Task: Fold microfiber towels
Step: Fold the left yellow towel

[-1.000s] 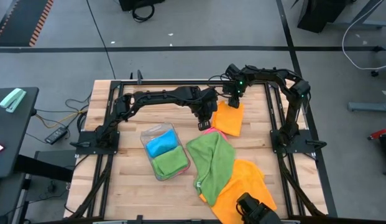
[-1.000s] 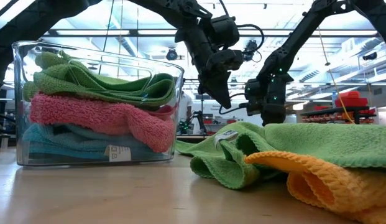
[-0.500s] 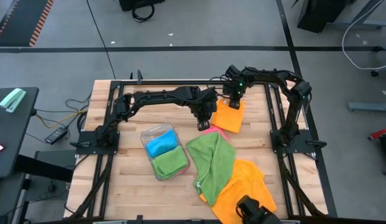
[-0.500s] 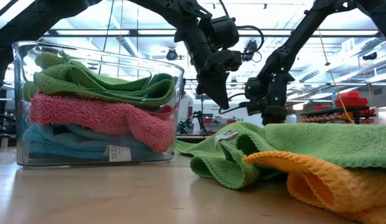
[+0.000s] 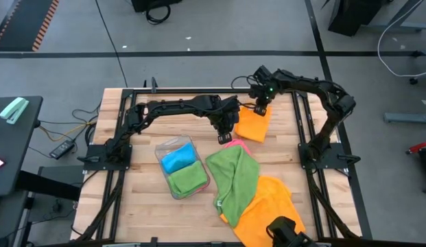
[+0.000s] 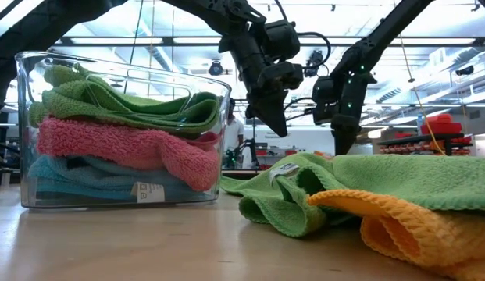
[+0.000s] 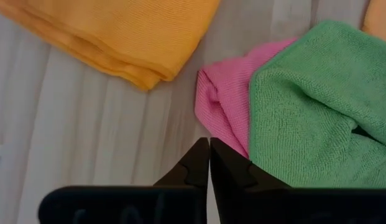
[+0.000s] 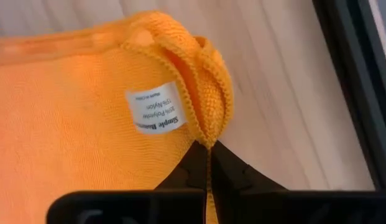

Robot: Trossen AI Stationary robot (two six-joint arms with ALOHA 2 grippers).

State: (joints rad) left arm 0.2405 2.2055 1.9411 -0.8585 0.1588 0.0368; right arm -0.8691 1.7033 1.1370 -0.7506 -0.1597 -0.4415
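Wooden tabletop (image 5: pixel 140 206): my right gripper (image 8: pixel 209 163) pinches the folded orange towel's (image 8: pixel 74 112) corner, left gripper (image 7: pixel 209 163) closed beside the pink towel (image 7: pixel 227 99).

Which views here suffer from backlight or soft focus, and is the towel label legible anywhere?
Low view: bright ceiling lights behind leave both arms as silhouettes, and the nearest orange towel looks soft. Right wrist view: sharp on the orange towel's white label, print only partly readable. Left wrist view: evenly lit, pink towel crisp. High view: even, no glare.
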